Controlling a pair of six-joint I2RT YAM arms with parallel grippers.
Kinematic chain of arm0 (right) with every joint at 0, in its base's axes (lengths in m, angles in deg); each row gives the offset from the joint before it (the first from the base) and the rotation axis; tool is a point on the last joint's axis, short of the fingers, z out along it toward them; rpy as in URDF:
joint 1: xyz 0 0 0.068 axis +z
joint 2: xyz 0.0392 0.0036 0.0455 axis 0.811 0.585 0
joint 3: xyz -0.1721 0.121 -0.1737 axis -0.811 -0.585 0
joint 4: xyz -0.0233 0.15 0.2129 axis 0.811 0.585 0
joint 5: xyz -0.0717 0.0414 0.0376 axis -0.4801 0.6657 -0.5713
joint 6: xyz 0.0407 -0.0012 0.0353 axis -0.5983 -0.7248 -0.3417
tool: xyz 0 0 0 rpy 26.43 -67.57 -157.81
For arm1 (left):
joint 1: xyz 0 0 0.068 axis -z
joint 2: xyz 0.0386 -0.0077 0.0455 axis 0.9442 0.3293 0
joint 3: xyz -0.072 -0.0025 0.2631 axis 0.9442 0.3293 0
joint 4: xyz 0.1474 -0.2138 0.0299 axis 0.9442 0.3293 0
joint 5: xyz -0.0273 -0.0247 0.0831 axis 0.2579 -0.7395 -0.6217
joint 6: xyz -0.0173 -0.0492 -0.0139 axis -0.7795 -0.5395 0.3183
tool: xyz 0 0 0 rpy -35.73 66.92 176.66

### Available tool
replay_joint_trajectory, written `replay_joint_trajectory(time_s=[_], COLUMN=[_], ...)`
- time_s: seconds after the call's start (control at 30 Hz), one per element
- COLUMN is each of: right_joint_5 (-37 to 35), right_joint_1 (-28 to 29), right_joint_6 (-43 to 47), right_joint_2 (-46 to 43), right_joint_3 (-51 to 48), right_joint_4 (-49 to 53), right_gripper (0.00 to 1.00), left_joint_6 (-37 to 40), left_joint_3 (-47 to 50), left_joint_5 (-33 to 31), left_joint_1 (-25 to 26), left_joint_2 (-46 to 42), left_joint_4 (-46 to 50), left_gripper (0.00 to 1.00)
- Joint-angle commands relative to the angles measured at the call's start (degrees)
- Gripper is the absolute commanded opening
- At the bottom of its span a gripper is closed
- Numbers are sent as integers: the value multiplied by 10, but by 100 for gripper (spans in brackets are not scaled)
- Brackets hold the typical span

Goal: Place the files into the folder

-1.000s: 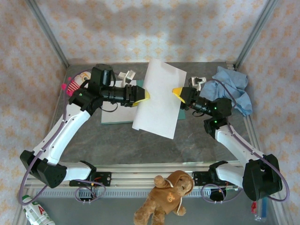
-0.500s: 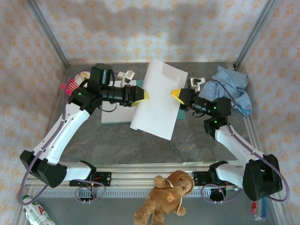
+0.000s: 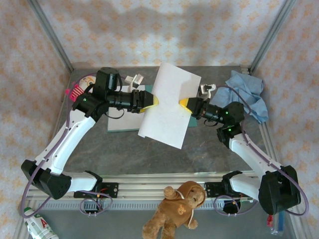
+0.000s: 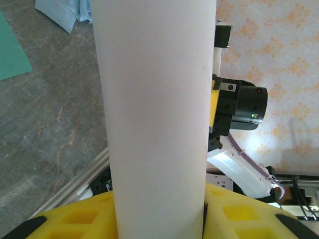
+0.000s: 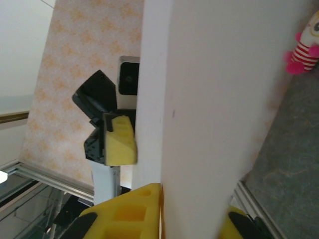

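Observation:
The files are white sheets held in the air over the table's middle, tilted and bowed between both arms. My left gripper is partly open around their left edge; in its wrist view the files rise between the yellow fingers. On the right edge my right gripper is shut, and the files run up between its yellow pads. The teal folder lies flat on the table under the left arm, partly covered by the sheets; a corner of the folder shows in the left wrist view.
A light blue cloth lies crumpled at the back right. Small white cameras sit on the arms' wrists. A striped toy sits at the back left and a brown plush bear on the front rail.
My right gripper has moved a little left and toward the front along the sheets' right edge. The sheets hardly moved. The left arm has held still.

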Motion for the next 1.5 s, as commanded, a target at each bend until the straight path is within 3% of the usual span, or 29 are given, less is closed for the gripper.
replay_joint_trajectory(time_s=[0.0, 0.13, 0.23, 0.43, 0.53, 0.7, 0.93, 1.13, 1.27, 1.47], right_joint_5=[14, 8, -6, -83, -115, -150, -128, -117, -80, -136], right_joint_1=[5, 6, 5, 4, 4, 5, 19, 50, 57, 47], right_joint_6=[75, 245, 398, 545, 575, 608, 632, 650, 631, 662], right_joint_2=[-25, -42, -22, 79, 150, 284, 475, 587, 611, 614], right_joint_3=[41, 117, 208, 357, 426, 552, 765, 962, 1015, 1008], right_joint_4=[97, 354, 583, 823, 892, 964, 1047, 1137, 1131, 1148], right_gripper=[5, 3, 0, 0, 0, 0, 0, 0, 0, 0], left_joint_6=[8, 48, 86, 107, 111, 112, 107, 110, 110, 112], left_joint_3=[4, 1, -6, 21, 46, 107, 194, 191, 181, 174], left_joint_5=[-6, -48, -160, -375, -431, -456, -445, -429, -418, -417], left_joint_1=[-3, -4, -5, -9, -19, -34, -53, -58, -58, -58], left_joint_2=[0, 5, 12, 15, 12, 5, 32, 91, 111, 126], left_joint_4=[-14, 26, 80, 123, 125, 113, 79, 71, 62, 58], left_gripper=[50, 74, 86, 92, 93, 94, 94, 93, 93, 92])
